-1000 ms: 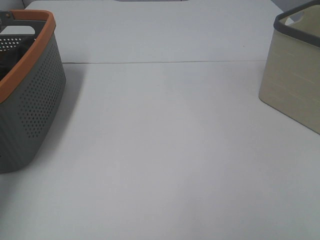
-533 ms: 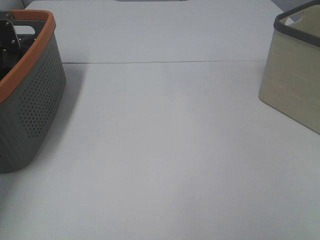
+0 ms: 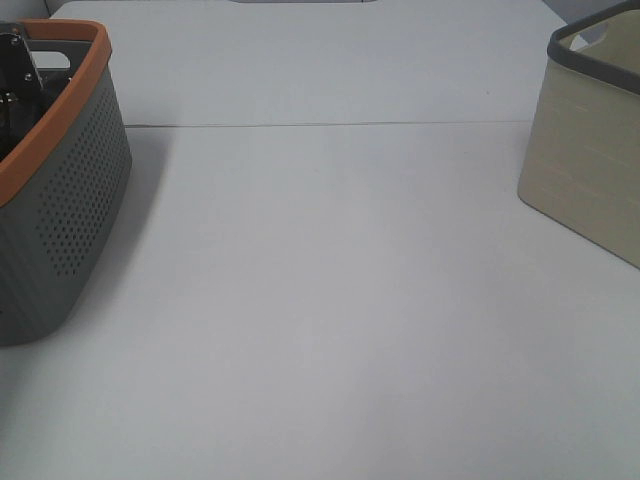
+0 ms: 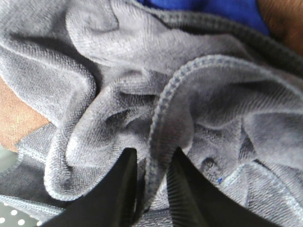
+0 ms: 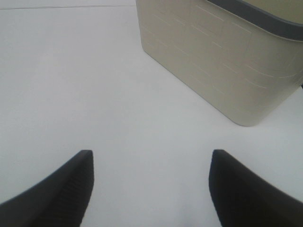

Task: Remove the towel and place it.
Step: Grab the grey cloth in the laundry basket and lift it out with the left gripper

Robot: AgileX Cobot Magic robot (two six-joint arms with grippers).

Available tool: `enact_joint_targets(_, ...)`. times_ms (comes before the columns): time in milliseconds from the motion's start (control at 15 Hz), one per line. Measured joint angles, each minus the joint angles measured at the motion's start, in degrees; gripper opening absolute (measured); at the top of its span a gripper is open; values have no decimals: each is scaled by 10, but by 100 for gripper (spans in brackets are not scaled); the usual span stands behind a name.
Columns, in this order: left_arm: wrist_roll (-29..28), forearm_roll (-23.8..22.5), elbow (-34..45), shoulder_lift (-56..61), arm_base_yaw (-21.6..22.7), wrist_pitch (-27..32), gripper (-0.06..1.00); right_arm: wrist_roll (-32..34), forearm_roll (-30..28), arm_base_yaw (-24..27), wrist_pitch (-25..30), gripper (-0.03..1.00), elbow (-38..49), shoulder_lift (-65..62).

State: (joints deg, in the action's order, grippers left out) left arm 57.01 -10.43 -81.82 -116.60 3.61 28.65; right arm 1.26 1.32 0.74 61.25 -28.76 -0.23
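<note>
From the high camera, a white worktop (image 3: 330, 300) fills the scene, with a thin seam running across it toward the far edge. A grey perforated basket (image 3: 70, 200) with an orange rim stands at the worktop's left edge, partly cut off by the frame. A dark piece of the left arm (image 3: 14, 62) reaches down inside the basket. From this angle the basket's contents cannot be made out. At the far right corner stands a beige bin (image 3: 585, 170) with a dark grey rim, well apart from the basket, with bare worktop between the two.

The left wrist camera looks straight into the basket at close range. The towel (image 4: 118, 61), grey terry cloth with stitched hems, lies crumpled in soft folds and fills most of the picture. The left gripper (image 4: 151, 158) has its two black fingers (image 4: 118, 189) drawn close together, pinching an upright hemmed fold of the towel between them. A blue cloth (image 4: 222, 7) shows beyond the towel, and a brown cloth (image 4: 19, 118) lies beside and under it. A few of the basket's holes show at one corner.

The right wrist camera looks down on bare white worktop. The right gripper (image 5: 151, 155) hovers above it with its black fingers (image 5: 83, 165) spread wide, and only the worktop shows between them. The beige bin stands near, ahead of the gripper and apart from it.
</note>
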Motion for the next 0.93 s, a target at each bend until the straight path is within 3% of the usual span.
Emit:
enact_joint_targets(67,0,5,0,0,0,0,21,0,0,0,0,61,0,0)
enact_joint_targets(267,0,26,0,0,0,1,0,0,0,0,0,61,0,0)
enact_joint_targets(533,-6,35,-1,34,0,19,0,0,0,0,0,61,0,0)
enact_joint_targets(733,-50,36,-2,115,0,48,0,0,0,0,0,61,0,0)
enact_joint_targets(933,-84,44,-3,223,0,148,0,0,0,0,0,61,0,0)
